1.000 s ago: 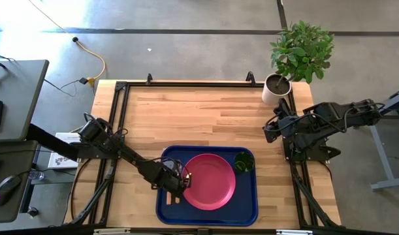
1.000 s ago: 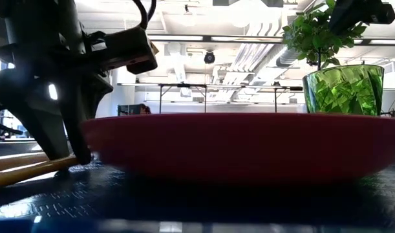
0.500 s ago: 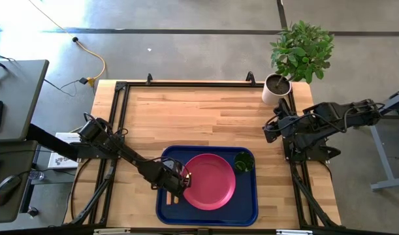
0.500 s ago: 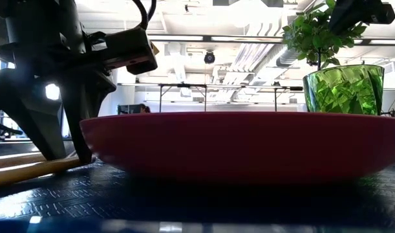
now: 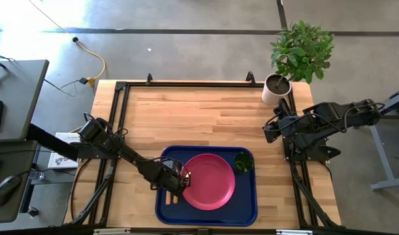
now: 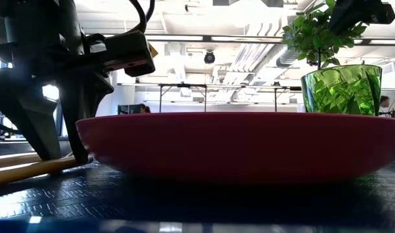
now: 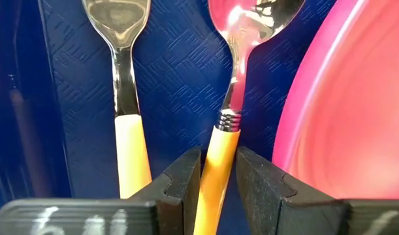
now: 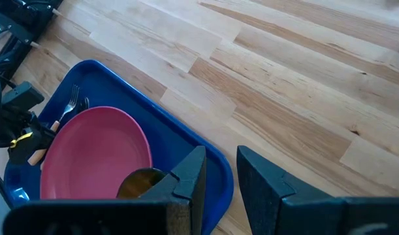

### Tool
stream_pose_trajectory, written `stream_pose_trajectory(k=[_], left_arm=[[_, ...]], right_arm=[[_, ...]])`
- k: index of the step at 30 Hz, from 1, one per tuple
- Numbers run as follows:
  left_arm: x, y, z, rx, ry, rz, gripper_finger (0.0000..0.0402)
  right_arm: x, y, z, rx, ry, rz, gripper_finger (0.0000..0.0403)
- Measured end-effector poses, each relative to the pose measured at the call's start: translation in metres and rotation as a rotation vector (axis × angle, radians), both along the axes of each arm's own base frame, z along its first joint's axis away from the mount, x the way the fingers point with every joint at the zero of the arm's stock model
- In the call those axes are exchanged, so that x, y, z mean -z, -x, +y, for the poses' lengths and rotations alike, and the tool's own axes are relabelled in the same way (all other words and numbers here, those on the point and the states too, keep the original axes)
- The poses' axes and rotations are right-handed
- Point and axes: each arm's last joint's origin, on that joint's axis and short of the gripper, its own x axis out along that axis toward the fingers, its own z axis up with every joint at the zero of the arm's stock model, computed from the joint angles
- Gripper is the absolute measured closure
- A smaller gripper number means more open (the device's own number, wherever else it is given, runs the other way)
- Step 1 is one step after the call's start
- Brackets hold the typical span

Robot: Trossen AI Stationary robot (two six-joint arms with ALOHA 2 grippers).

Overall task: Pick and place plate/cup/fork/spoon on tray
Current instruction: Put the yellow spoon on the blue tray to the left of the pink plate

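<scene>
The dark-blue tray (image 5: pixel 248 210) lies at the table's near edge. The pink plate (image 5: pixel 209 181) rests flat in its middle, and the green cup (image 5: pixel 243 162) stands upright on the tray floor at the plate's far right. The fork (image 7: pixel 124 98) lies on the tray floor left of the plate. The spoon (image 7: pixel 251 19) lies beside it, between the fork and the plate's rim. My left gripper (image 5: pixel 179 186) is over the tray's left part, part open around the spoon. My right gripper (image 5: pixel 270 130) waits open and empty at the table's right edge. The spoon's orange handle (image 7: pixel 217 153) lies loose between my left gripper's two fingers, just behind the metal neck. The fingers (image 7: pixel 183 179) come from above, slanting down from the table's left. The spoon lies low along the tray floor; I cannot tell whether it rests on it.
A white pot with a leafy plant (image 5: pixel 277 88) stands at the table's far right corner. Bare wood (image 5: pixel 199 117) stretches between the tray and the far edge. A black frame rail (image 5: pixel 121 117) runs along the table's left side.
</scene>
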Motion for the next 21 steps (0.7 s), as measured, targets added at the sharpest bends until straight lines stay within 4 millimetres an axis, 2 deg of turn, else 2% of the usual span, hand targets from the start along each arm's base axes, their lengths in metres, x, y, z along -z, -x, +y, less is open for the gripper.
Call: stream_pose_trajectory(k=[21], left_arm=[[-0.0024,0.0015,0.0013,-0.084,0.010,-0.001,0.0312]], right_arm=[[0.0000,0.0000,0.0000,-0.014,0.009,0.004,0.0324]])
